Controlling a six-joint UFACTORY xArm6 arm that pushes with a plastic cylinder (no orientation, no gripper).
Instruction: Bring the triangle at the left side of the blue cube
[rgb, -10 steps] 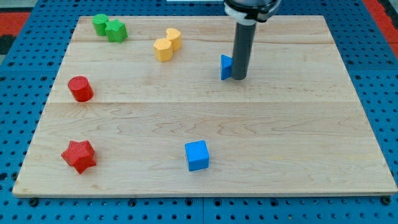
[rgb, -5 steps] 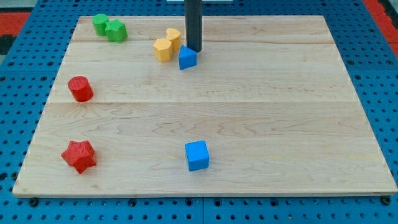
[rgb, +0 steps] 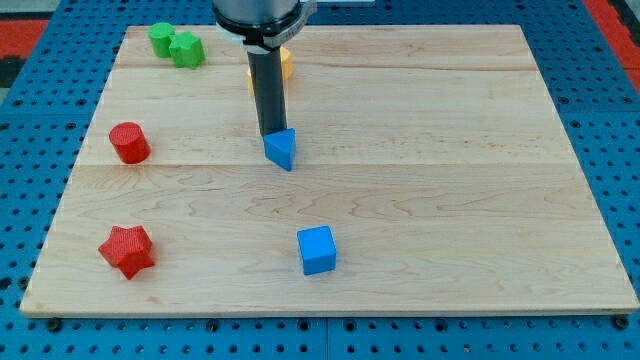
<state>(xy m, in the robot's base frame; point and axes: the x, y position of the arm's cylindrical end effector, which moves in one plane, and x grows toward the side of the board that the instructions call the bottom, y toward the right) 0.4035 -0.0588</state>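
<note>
A blue triangle block lies near the middle of the wooden board. My tip touches the triangle's upper left edge, with the dark rod rising toward the view's top. A blue cube sits lower on the board, below and slightly right of the triangle, well apart from it.
Two yellow blocks sit behind the rod, partly hidden. Two green blocks are at the top left. A red cylinder is at the left and a red star at the lower left.
The blue triangle has moved from the upper middle-right to beside the yellow blocks, then down toward the board's middle. My tip moved left and down with it.
</note>
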